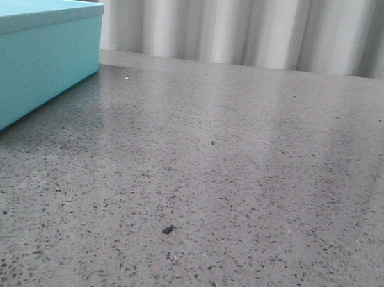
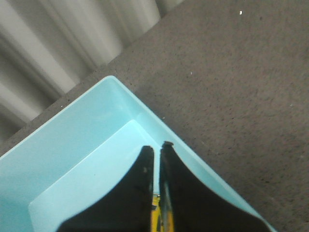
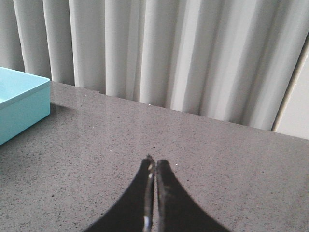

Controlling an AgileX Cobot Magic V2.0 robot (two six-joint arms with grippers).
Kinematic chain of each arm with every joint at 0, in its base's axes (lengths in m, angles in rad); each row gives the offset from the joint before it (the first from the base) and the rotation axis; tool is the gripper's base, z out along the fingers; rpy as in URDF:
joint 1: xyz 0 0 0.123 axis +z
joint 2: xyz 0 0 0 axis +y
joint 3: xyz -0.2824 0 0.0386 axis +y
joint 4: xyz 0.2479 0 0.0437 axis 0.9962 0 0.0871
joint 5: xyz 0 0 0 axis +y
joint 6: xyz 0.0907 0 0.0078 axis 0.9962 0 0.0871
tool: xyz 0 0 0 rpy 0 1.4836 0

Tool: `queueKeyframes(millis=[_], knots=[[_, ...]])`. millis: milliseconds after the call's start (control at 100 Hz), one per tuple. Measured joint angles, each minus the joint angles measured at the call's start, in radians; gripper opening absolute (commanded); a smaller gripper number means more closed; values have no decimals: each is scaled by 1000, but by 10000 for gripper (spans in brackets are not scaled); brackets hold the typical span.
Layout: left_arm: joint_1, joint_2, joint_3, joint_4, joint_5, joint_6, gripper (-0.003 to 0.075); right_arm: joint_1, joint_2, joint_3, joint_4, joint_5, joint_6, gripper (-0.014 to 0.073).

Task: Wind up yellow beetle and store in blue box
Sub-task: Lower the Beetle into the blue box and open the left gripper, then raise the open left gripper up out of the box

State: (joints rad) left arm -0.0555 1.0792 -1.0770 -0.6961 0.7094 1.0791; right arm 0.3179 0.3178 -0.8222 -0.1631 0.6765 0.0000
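In the left wrist view my left gripper (image 2: pixel 155 147) is over the inside of the open blue box (image 2: pixel 96 125), near one corner. Its jaws are nearly together, with a sliver of the yellow beetle (image 2: pixel 155 215) pinched between them; most of the car is hidden by the fingers. The blue box also stands at the far left in the front view (image 1: pixel 34 61) and at the edge of the right wrist view (image 3: pixel 19 106). My right gripper (image 3: pixel 155 162) is shut and empty above the bare table. Neither gripper shows in the front view.
The grey speckled table (image 1: pixel 244 178) runs back to a white pleated curtain (image 1: pixel 263 19). A small dark speck (image 1: pixel 167 229) lies on the table near the front.
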Motion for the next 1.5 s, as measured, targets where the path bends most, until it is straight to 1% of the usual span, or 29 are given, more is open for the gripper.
queueKeyframes(millis=[130, 180, 330, 430, 590, 730, 900, 1040, 1110, 1210, 1280, 1370, 1500], knots=[[0, -158, 133, -102, -43, -7, -21, 0, -31, 40, -21, -71, -15, -42], [0, -240, 208, -140, -67, -7, -21, 0, -44, 65, -29, -109, -23, -41], [0, -488, 423, -184, -149, -9, -21, 0, -63, 122, -48, -214, -32, -41], [0, -638, 556, -211, -231, -11, -21, 0, -63, 146, -50, -270, -32, -41], [0, -847, 739, -278, -353, -14, -21, 0, -61, 176, -52, -333, -34, -41], [0, -974, 846, -293, -409, -14, -21, 0, -49, 183, -52, -342, -34, -41], [0, -1029, 907, -302, -415, -14, -21, 0, -49, 183, -22, -353, -34, -41], [0, -1029, 917, -356, -415, -14, -21, 0, -49, 187, -9, -355, -34, -41], [0, -1029, 917, -434, -415, -15, -21, 0, -49, 187, -9, -357, -34, -41], [0, -1029, 917, -614, -413, -15, -21, 0, -49, 187, -9, -357, -35, -41], [0, -1029, 917, -703, -417, -16, -21, 0, -49, 187, -9, -357, -35, -41], [0, -1029, 917, -752, -423, -16, -21, 0, -49, 187, -9, -357, -35, -41], [0, -1029, 917, -770, -432, -16, -21, 0, -49, 187, -9, -357, -35, -41]])
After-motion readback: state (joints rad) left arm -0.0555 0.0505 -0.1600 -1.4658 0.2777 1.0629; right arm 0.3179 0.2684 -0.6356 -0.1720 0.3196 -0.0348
